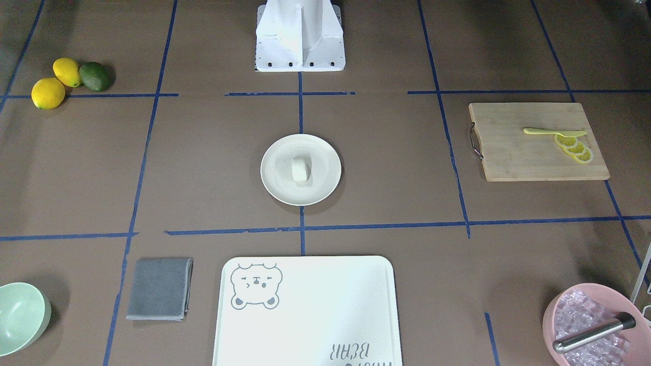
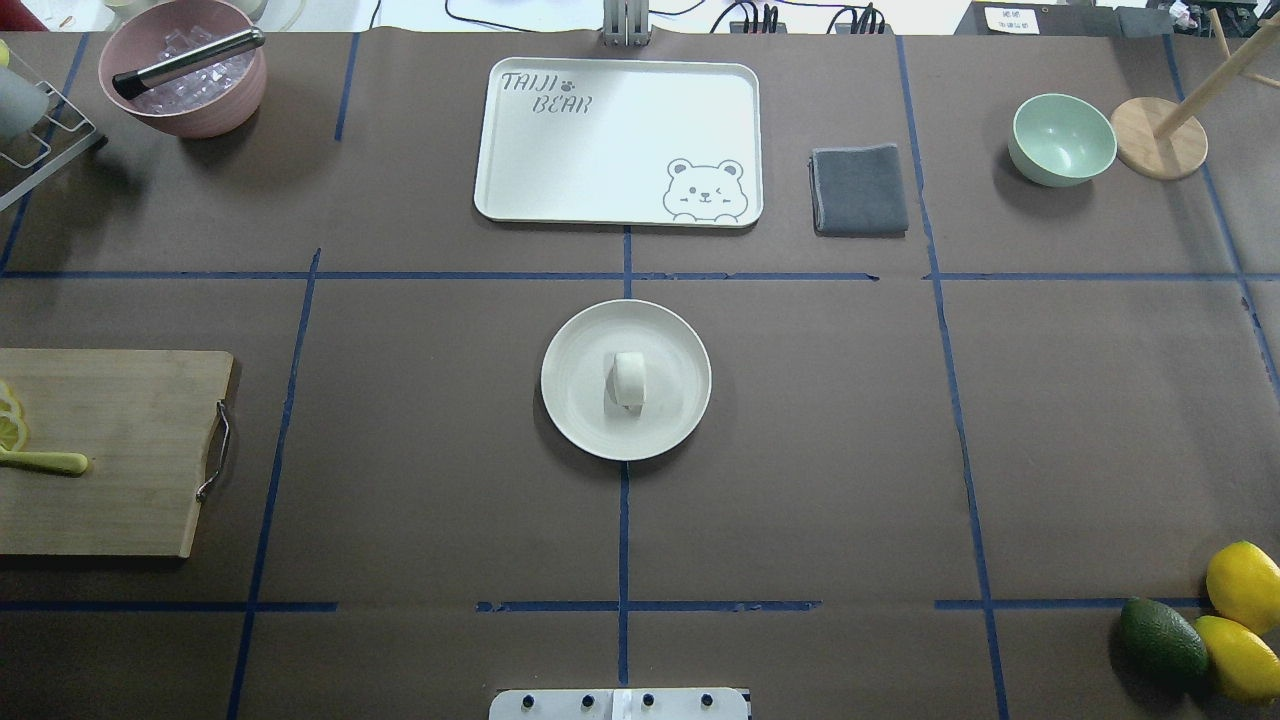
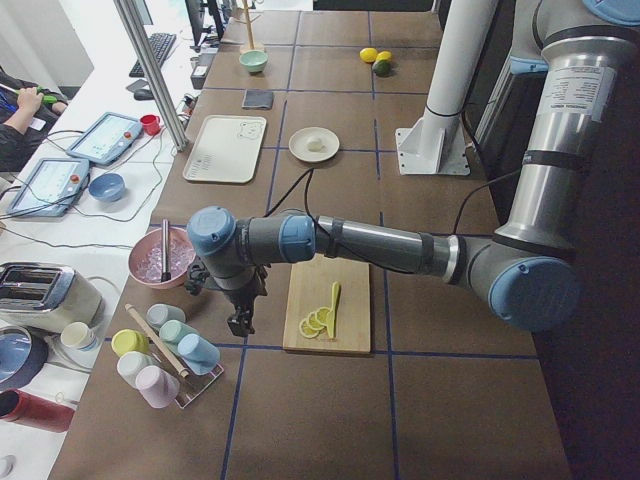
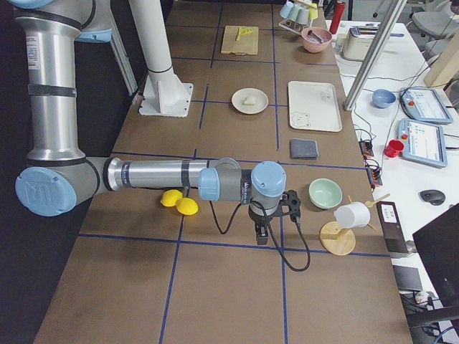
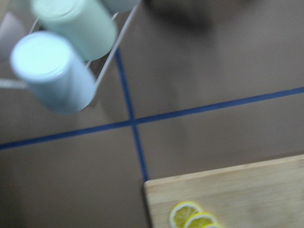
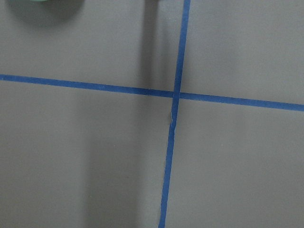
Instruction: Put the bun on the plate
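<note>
The bun [image 1: 300,169] is a small white lump resting on its side in the middle of the plate [image 1: 277,170], a round cream-white plate at the table's centre. Both also show from above, bun [image 2: 629,378] on plate [image 2: 580,390]. Neither arm is near them. My left gripper [image 3: 238,322] hangs well above the table at the left end, between the cutting board and the cup rack. My right gripper [image 4: 262,236] hangs at the right end, beside the green bowl. Each shows only in a side view, so I cannot tell whether it is open or shut.
A white bear tray [image 2: 560,190], a grey cloth [image 2: 860,190] and a mint-green bowl [image 2: 1062,140] line the far side. A pink bowl of ice [image 2: 185,70] and a cutting board [image 2: 120,450] with lemon slices are on the left. Lemons and an avocado [image 2: 1162,638] lie near right.
</note>
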